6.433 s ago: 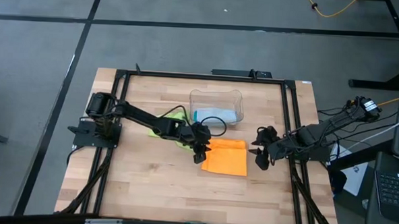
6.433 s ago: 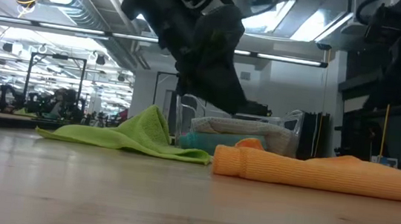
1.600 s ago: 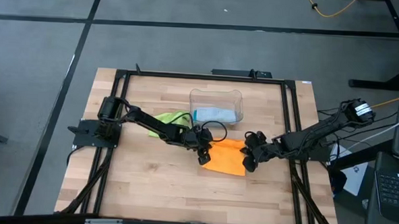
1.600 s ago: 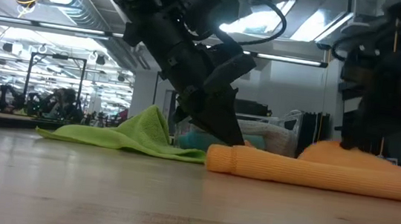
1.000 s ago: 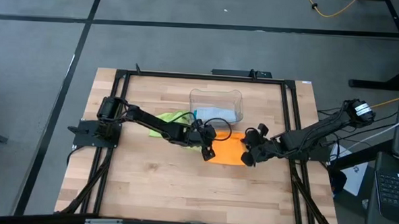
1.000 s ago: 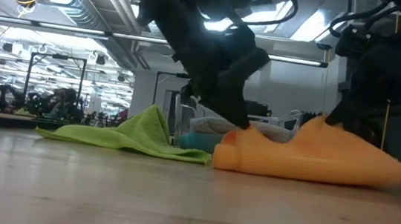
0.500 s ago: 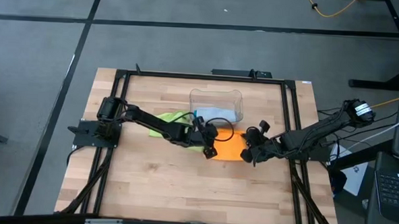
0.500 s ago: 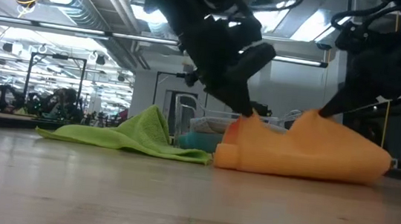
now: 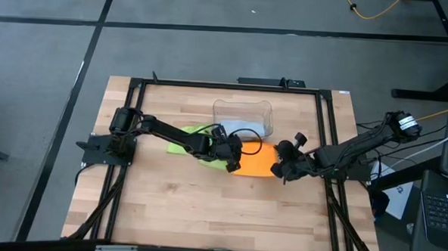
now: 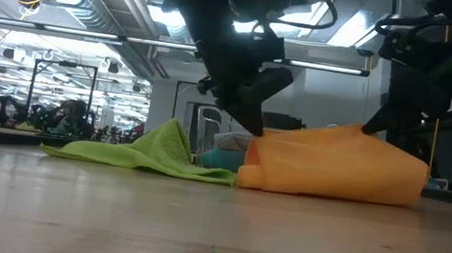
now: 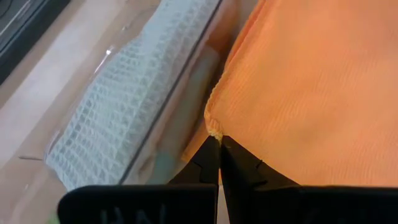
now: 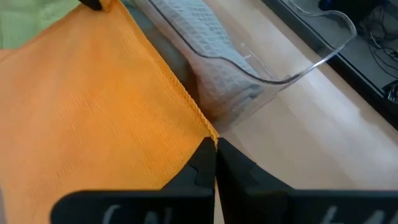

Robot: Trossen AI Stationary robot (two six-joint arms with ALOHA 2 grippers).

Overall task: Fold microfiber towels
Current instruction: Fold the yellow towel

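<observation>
The left gripper [image 11: 217, 138] was seen clenched on one corner of the soft orange microfiber towel [image 9: 254, 161], and the right gripper [image 12: 214, 144] was clamped on the neighbouring corner — both pinches taken right at the stitched edge. Between them the cloth was lifted into a low arch near the middle of the wooden table [image 9: 167, 206], its lower layer resting on the boards, just in front of the clear plastic bin [image 9: 242, 111]. The towel was judged light, limp and slightly grippy — likely to sag and drape rather than hold a crease, so hold was best taken at corners or hems, as here. A crumpled lime green microfiber towel [image 10: 152, 152] lay beside it, and a pale waffle-textured cloth [image 11: 118, 118] was seen in the bin.
</observation>
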